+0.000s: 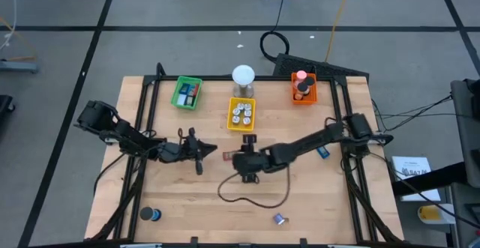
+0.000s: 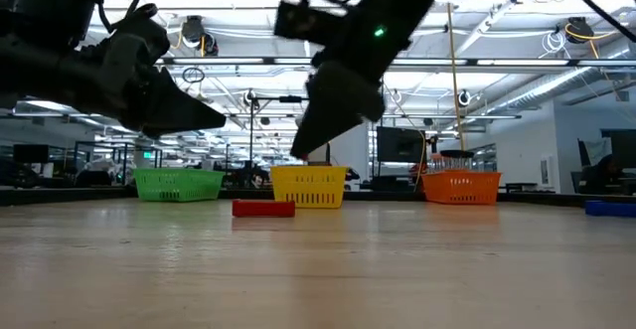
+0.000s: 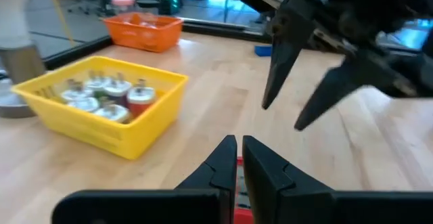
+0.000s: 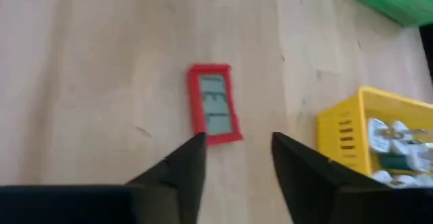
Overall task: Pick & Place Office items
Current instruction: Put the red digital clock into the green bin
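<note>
Above red rectangular piece [image 4: 214, 104] on table [image 1: 315, 195]: right gripper [image 4: 237, 158] parted, empty; left gripper [image 3: 239, 158] clenched, empty; label unreadable.

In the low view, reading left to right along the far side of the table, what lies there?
Green tray → red rectangular piece, lying nearer than the trays → yellow tray → orange tray → blue piece at the right edge.

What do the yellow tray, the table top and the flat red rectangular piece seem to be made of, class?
Yellow tray: probably moulded plastic; uniform bright colour, and the right wrist view shows slotted walls.
Table top: wood, with visible grain and plank seams, in a pale smooth finish.
Red rectangular piece: likely a plastic frame, even red, around a grey-green panel; that panel's material is unclear.
</note>
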### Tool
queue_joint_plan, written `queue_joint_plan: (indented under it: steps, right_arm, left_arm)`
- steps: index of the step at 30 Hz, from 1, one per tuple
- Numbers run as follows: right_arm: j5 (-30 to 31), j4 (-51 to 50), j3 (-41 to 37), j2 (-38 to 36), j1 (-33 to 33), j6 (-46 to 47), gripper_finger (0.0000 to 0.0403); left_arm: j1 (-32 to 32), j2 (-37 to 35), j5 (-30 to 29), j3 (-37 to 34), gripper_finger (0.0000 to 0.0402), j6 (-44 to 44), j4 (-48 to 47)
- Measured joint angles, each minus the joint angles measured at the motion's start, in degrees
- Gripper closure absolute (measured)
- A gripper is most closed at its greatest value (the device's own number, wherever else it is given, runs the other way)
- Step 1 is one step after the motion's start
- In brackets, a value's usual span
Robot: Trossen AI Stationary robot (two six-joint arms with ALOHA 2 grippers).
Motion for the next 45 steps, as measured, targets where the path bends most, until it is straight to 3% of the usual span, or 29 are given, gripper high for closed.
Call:
queue_joint_plan:
  steps: [5,9,13,17,27,33,39,45]
  right_arm:
    - [-0.78,12.07,-13.1,-8.11,1.0,0.72,0.0338]
    - [-5.93,22.34,-23.95,-16.07,0.36,1.3,0.0393]
    - [-7.79,30.78,-33.53,-23.63,-0.13,2.99,0.0389]
    - [-7.83,36.07,-40.8,-30.08,-0.03,2.88,0.0384]
    - [-7.77,37.8,-46.14,-41.29,-0.05,1.23,0.04]
    - [-7.82,41.51,-46.07,-44.43,-0.69,-2.87,0.0402]
    - [-7.81,42.01,-46.07,-45.61,-0.79,-3.7,0.0402]
    - [-7.82,41.75,-46.07,-45.61,-0.77,-3.71,0.0401]
  left_arm:
    - [-0.39,0.0,0.44,5.08,0.0376,0.14,-8.76]
    - [-0.39,0.0,0.44,13.0,0.0375,-2.69,-25.96]
    - [-0.21,0.0,1.6,20.69,0.036,-7.17,-43.66]
    - [0.69,0.0,6.67,24.64,0.0315,-10.02,-50.82]
    - [3.51,1.46,8.86,26.72,0.0174,-11.65,-55.54]
    - [4.78,5.81,10.95,26.72,0.0117,-11.77,-54.93]
    - [5.79,8.6,11.5,26.72,0.0105,-8.43,-53.71]
    - [7.15,9.16,13.98,26.72,0.014,-6.69,-53.68]
